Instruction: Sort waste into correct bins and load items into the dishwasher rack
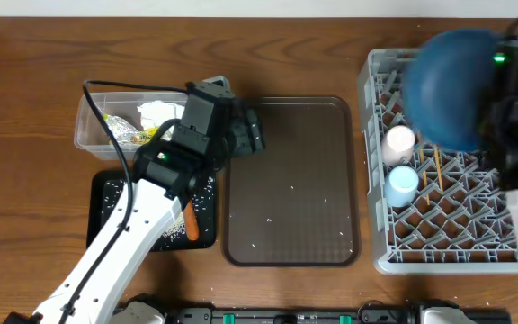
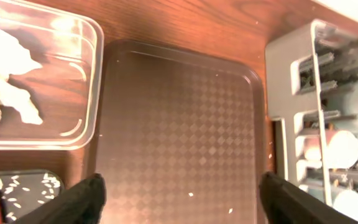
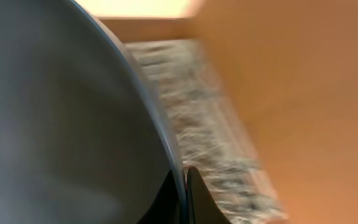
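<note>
Over the back rows of the grey rack (image 1: 448, 264), which lies straight below it, the blue bowl (image 1: 443, 85) hangs with its rim pinched in the right hand (image 3: 184, 186), the nearer arm, while the left hand (image 2: 185, 199), spread wide and empty, hovers well apart over the brown tray (image 1: 290, 180).

**SETTING: ROBOT TEST BENCH LAID OUT AS A KITCHEN CLEAN-UP STATION**

The place reads as a robotics lab bench. A white robot arm (image 1: 106, 252) with an exposed black cable (image 1: 124, 87) stands over a plain wooden surface (image 1: 25, 63). The kitchen items are set out as props. They are a grey dishwasher rack (image 1: 371, 180) holding a pink cup (image 1: 399, 141) and a light blue cup (image 1: 402, 184), a blue bowl (image 1: 443, 85) above it, a brown serving tray (image 1: 290, 162), a clear tub (image 1: 84, 135) and a black tray (image 1: 106, 193).
</note>
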Action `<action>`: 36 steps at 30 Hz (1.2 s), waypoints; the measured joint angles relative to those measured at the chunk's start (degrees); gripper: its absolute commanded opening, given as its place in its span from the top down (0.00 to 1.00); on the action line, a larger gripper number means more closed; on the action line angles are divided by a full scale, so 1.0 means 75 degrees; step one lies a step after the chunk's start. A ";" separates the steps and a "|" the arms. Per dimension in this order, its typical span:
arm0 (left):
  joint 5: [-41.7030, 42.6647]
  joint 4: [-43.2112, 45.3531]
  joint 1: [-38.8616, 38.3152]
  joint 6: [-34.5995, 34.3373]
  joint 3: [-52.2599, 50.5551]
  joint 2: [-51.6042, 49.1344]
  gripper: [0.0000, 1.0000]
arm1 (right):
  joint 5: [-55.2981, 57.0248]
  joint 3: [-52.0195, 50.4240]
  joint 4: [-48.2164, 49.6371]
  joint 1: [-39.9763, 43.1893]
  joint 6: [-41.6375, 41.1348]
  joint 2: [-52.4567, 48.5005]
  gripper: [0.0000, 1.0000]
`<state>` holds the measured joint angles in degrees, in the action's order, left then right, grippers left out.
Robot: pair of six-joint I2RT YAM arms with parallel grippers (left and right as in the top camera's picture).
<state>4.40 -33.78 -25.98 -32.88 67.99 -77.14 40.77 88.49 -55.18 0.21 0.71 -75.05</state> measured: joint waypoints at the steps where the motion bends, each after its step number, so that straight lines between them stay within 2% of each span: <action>1: -0.0006 -0.0017 -0.0003 0.0000 0.0000 -0.0003 0.10 | 0.0469 0.0006 0.0114 0.0149 0.0020 0.0041 0.99; 7: -0.0017 -0.0038 0.0000 -0.0015 0.0000 -0.0003 0.06 | 0.3002 0.0006 0.1090 0.1215 0.0195 -0.0026 0.99; 11: -0.0017 -0.0038 0.0000 -0.0015 0.0000 -0.0003 0.04 | 0.3914 0.0006 0.1880 0.1772 0.0428 -0.0114 0.99; 21: -0.0017 -0.0041 0.0000 -0.0015 0.0000 -0.0003 0.00 | 0.4803 0.0009 0.3107 0.2716 0.1731 -0.1279 0.99; 29: -0.0020 -0.0038 0.0000 -0.0015 0.0000 -0.0003 0.00 | 0.5024 -0.0035 0.3025 0.3547 0.2649 -0.2477 0.99; 36: -0.0017 -0.0038 0.0000 -0.0015 0.0000 -0.0003 0.00 | 0.5106 -0.0746 0.3037 0.3923 0.3238 -0.2792 0.99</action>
<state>4.27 -34.06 -25.98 -32.99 67.99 -77.17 79.07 82.89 -32.40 29.63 24.99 -95.98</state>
